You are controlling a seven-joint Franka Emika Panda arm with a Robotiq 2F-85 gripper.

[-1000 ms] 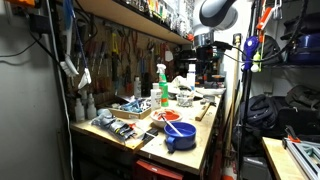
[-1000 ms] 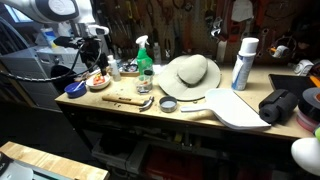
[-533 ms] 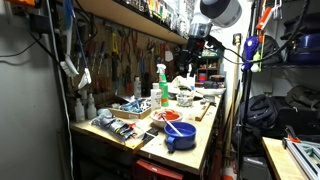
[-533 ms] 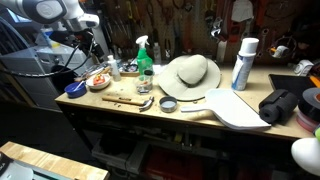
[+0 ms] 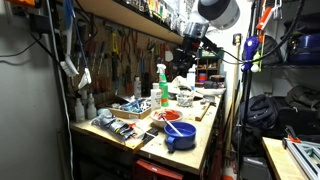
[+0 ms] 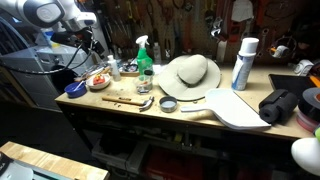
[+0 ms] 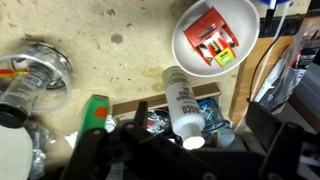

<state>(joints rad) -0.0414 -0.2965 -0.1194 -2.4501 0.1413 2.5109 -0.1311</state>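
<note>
White cylindrical plastic bottle [image 7: 183, 105] on the worn wooden counter [image 7: 120, 60], just beside the white bowl holding a red object [image 7: 215, 35]. Hovering above, swung wallward within the last second: tool [image 5: 187, 58], spread wide, empty, touching nothing.

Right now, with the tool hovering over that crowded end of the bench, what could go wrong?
1. In the wrist view the tool hangs open above a white bottle hemmed in by a bowl, a jar and a green bottle. Coming down could knock a neighbour over.
2. In an exterior view, cables loop close beside the arm and might snag on the clutter as it moves.
</note>
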